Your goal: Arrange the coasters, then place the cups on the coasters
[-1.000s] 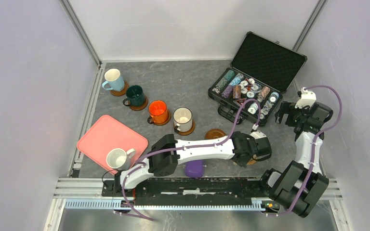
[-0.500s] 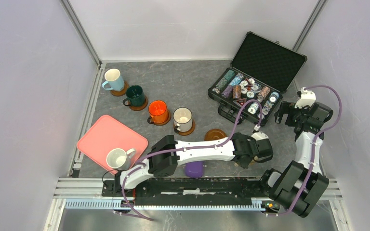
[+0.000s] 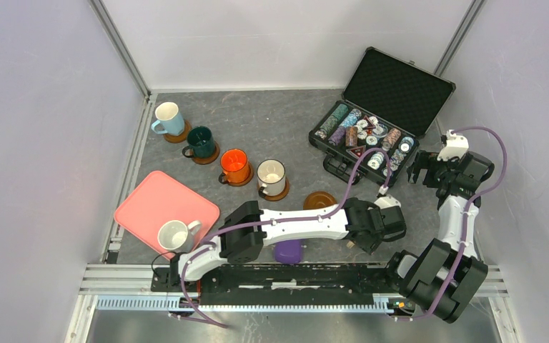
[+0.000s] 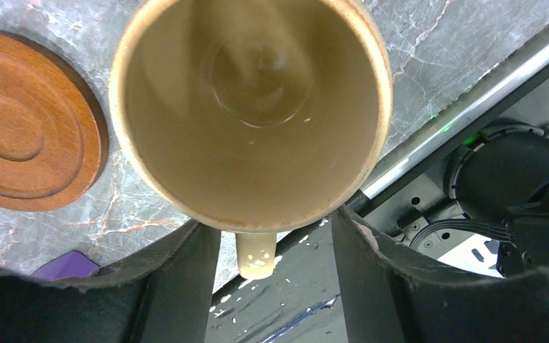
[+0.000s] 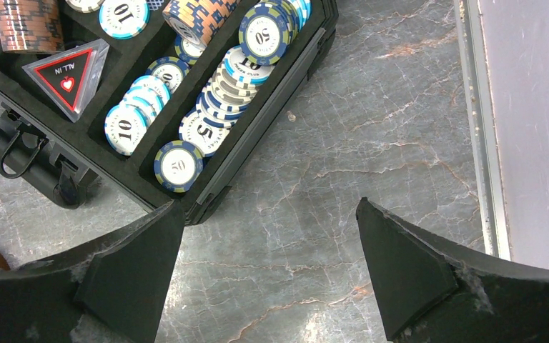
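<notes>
Plainly legible writing appears only in the right wrist view. The poker chips [image 5: 179, 166] carry the numerals 50, 10 and 5, and a clear triangular marker [image 5: 66, 73] reads "ALL IN" above a red heart. The chips are round, edge-striped discs lying in rows in the slots of a hard black case [image 5: 257, 136]. The table [image 5: 372, 128] is grey and stone-patterned, veined with white and rust.

The right claw [image 5: 269, 206] is spread wide above bare table just beside the case and grips nothing. Its dark fingers have rough, frayed-looking edges.

The left claw [image 4: 271, 236] is partly spread. Its fingers [image 4: 179, 271] stand on either side of the handle of the beige mug [image 4: 250, 107] with a gap on each side, so nothing is pinched. The mug is round, glossy inside and upright near the table's front edge. Whether a coaster lies under it cannot be told. Just beside it lies an empty wooden coaster [image 4: 21, 136], a turned disc with concentric rings and a raised rim. A corner of a purple device [image 4: 68, 266] shows nearby.

From overhead, the light blue mug [image 3: 168, 118], dark green mug [image 3: 201, 141], orange mug [image 3: 235, 165] and cream mug [image 3: 271, 176] each stand on a brown coaster in a diagonal row. The white mug [image 3: 174, 234] sits on the pink tray [image 3: 150, 196], a smooth rounded square.
</notes>
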You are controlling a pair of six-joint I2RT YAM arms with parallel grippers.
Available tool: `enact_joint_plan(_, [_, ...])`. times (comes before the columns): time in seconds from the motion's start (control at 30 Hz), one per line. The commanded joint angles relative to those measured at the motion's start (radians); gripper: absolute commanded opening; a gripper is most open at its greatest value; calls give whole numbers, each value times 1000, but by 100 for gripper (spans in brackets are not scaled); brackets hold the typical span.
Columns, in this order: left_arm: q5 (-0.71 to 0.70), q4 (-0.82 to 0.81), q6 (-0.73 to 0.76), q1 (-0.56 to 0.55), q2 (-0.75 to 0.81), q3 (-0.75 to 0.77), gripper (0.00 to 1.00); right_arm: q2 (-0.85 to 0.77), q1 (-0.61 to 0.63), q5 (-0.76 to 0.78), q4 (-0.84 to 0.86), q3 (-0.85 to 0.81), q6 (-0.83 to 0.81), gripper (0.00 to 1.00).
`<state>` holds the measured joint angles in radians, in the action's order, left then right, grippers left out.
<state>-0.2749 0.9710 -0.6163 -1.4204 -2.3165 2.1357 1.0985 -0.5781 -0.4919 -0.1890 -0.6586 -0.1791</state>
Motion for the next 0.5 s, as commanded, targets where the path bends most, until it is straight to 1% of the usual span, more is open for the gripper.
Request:
enact_joint_plan(0.0, [45,-52,-58,-4,59,-32,66,-6,-5,-12,20,-10,7,98])
enact_joint_plan(0.3, [90,-69,-101,-6,87,-89,68,-3,-5,-10,21,-12,6,98])
enact_joint_plan(0.47, [111,-71,-107,-5,76,-79,69,-2,-5,-12,20,-12,6,98])
